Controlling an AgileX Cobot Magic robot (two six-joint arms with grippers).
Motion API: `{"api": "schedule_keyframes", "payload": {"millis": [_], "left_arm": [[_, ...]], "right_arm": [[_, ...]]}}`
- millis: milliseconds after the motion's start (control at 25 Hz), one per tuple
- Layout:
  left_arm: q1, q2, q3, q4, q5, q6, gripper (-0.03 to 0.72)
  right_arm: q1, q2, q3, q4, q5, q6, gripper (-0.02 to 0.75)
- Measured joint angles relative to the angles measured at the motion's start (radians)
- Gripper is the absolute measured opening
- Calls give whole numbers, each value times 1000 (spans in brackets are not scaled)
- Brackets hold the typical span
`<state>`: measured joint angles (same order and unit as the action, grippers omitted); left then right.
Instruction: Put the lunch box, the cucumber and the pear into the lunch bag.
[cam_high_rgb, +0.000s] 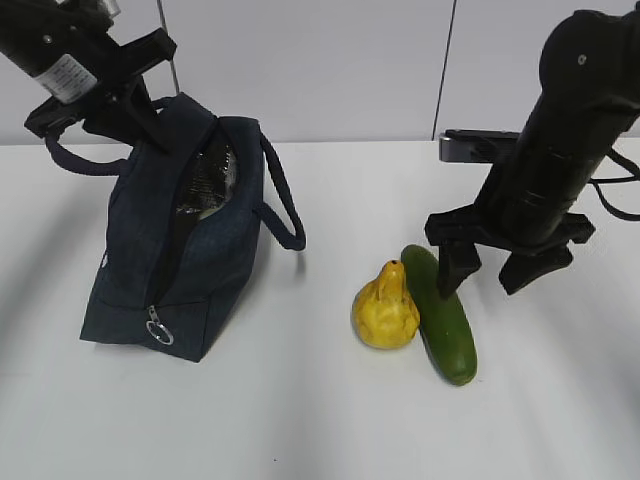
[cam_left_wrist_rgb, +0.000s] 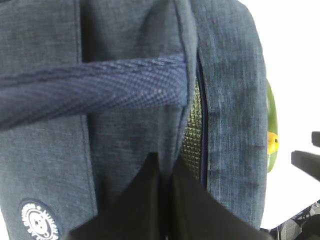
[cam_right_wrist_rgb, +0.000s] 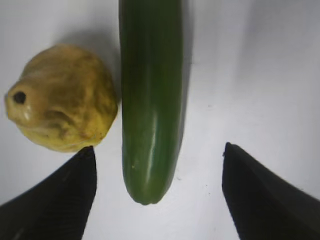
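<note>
Two-arm packing scene, viewed at a slant from the front. The left pincer (cam_high_rgb: 140, 120) is closed narrow on the upper edge of the lunch bag (cam_high_rgb: 185, 250), beside one loop handle (cam_left_wrist_rgb: 100, 92); the grip appears intended to hold the unzipped mouth apart, so that the silvery lining (cam_high_rgb: 208, 180) is exposed and an opening is kept for loading. The bag is stood on the white surface (cam_high_rgb: 320, 420), leaning slightly towards the left pincer, its zipper ring pull (cam_high_rgb: 159, 330) hanging at the near end.

The right pincer (cam_high_rgb: 497, 268) is spread wide, holding nothing, and is poised over the near end of the cucumber (cam_right_wrist_rgb: 150, 100); in the wrist view that end is seen lying between the two fingertips (cam_right_wrist_rgb: 55, 195), a placement judged to prepare a grasp across its width. The pear (cam_right_wrist_rgb: 62, 97) is lying just beside the cucumber, on the outer side of one fingertip, close enough that it might be nudged when the pincer descends.

The lunch box is not visible in any view; whether it is already inside the bag cannot be told.
</note>
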<state>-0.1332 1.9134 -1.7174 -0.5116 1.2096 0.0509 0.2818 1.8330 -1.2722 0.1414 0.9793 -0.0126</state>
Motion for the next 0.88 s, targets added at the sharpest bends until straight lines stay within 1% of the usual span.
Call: {"api": "schedule_keyframes", "payload": {"millis": [200,320,640,800,880], "left_arm": [[1,0,0,1,0,0,2],[1,0,0,1,0,0,2],[1,0,0,1,0,0,2],[1,0,0,1,0,0,2],[1,0,0,1,0,0,2]], "right_arm": [[-42,4,1,80,-49,-79,577],[-53,26,1,130,-74,-131,577],[-54,123,1,169,-141,-182,573],[-54,155,1,181,-178,-193,509],[-54,173,1,206,-180,-221,487]]}}
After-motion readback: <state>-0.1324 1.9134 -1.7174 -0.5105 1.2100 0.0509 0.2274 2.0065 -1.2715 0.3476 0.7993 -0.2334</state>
